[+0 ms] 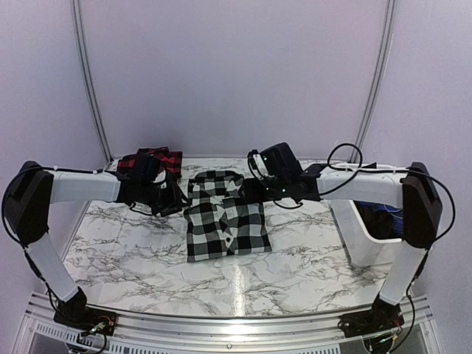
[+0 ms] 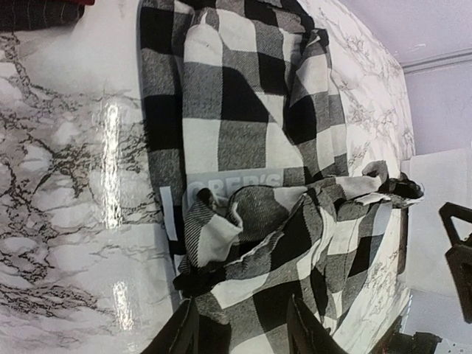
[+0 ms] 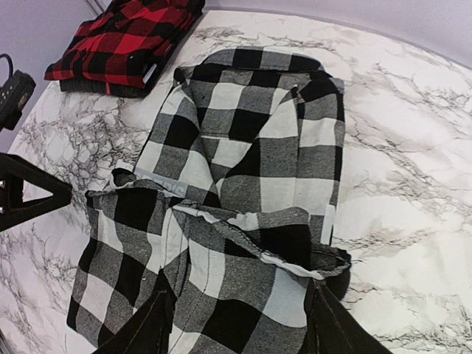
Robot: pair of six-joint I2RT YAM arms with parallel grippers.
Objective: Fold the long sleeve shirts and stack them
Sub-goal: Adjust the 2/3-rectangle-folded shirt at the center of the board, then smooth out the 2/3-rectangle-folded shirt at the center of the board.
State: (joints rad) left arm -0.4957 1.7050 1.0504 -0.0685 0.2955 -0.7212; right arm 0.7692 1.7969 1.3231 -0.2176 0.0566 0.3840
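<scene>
**Limp checked shirt lies half folded beneath two open grippers**

A black-and-white buffalo-check flannel shirt [image 1: 223,221] lies partly folded at the centre of the marble-patterned table [image 1: 133,258]. A red-and-black flannel shirt [image 1: 153,160] sits folded at the far left. The cloth is probably light and limp, so pinch doubled edges. The left gripper [image 2: 243,332] and right gripper [image 3: 240,324] hover with jaws apart, empty. A white plastic bin [image 1: 354,240] at the right holds something blue that cannot be made out.

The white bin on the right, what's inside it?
Inside the white bin, something blue and dark shows, too small to identify. The right arm covers the rest of its inside.
</scene>
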